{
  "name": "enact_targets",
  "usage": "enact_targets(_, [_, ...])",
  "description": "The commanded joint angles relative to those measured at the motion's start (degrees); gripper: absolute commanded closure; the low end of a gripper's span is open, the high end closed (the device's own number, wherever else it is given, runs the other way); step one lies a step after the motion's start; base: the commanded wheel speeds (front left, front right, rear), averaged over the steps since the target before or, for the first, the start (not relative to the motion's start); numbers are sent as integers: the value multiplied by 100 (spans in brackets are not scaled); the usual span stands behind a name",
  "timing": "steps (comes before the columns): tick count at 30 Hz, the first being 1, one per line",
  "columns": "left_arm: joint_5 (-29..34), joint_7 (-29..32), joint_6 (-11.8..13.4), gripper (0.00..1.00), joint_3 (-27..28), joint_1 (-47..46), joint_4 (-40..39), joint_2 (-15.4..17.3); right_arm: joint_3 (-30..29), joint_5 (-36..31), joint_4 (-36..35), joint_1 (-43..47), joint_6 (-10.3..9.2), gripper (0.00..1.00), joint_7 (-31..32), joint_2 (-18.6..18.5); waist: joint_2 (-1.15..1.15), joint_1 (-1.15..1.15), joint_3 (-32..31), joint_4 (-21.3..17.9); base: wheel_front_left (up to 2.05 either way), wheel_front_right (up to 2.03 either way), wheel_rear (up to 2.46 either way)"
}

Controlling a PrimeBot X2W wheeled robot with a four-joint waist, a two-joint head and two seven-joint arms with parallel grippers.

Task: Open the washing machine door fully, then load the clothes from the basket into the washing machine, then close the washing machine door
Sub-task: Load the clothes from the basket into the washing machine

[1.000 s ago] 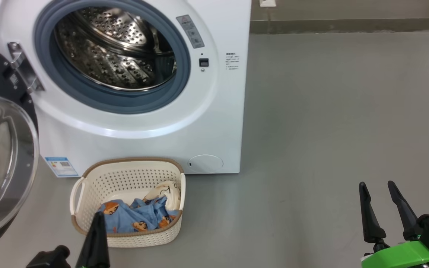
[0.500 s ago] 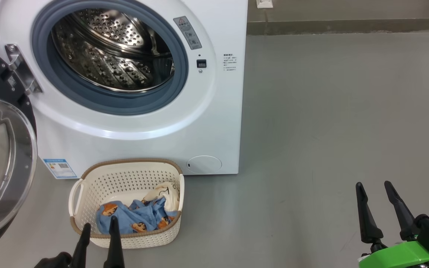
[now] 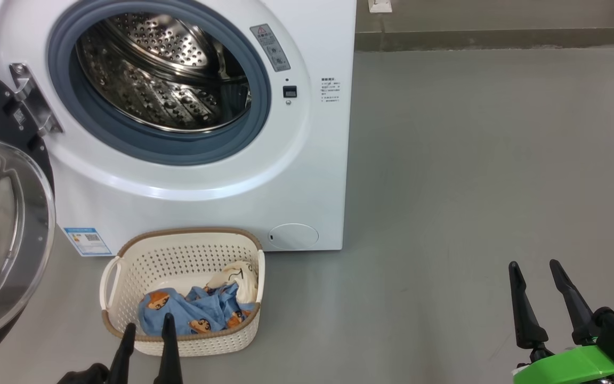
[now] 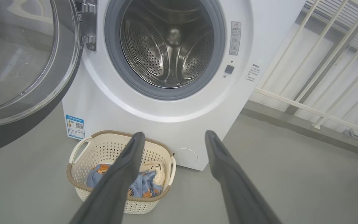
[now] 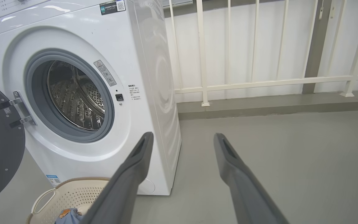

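Note:
The white washing machine (image 3: pixel 296 176) stands with its steel drum bare. Its washing machine door (image 3: pixel 3 224) hangs swung out wide to the left, glass bowl facing me. On the floor in front sits the cream basket (image 3: pixel 179 256), holding light-blue printed clothes (image 3: pixel 190 312) and a cream garment beside them. My left gripper (image 3: pixel 148 326) is open and empty, fingertips just short of the basket's near rim. In the left wrist view the left gripper (image 4: pixel 172 135) points over the basket (image 4: pixel 82 149) toward the drum. My right gripper (image 3: pixel 533 265) is open, empty, far to the right over bare floor.
Grey floor (image 3: pixel 472 160) stretches to the right of the machine. A white railing (image 5: pixel 253 82) on a low kerb runs behind. A blue label (image 3: pixel 87 241) and a round filter cover (image 3: pixel 293 236) mark the machine's lower front.
My left gripper, with fingers together a second ago, has opened and its fingertips sit lower in the head view. The right gripper and the basket stay put.

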Motion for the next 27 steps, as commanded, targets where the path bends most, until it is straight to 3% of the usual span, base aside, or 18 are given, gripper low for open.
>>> enact_targets(1, [-5,-53,-7,0,154,-261,-105,54,150,39,-141,-93,51,0,-10,-47,0,0,-12,6,0,0,0])
enact_targets(27, [82,-83,-39,0,68,-265,-101,51,169,14,-169,-66,51,0,23,-47,0,0,-28,67,0,0,0])
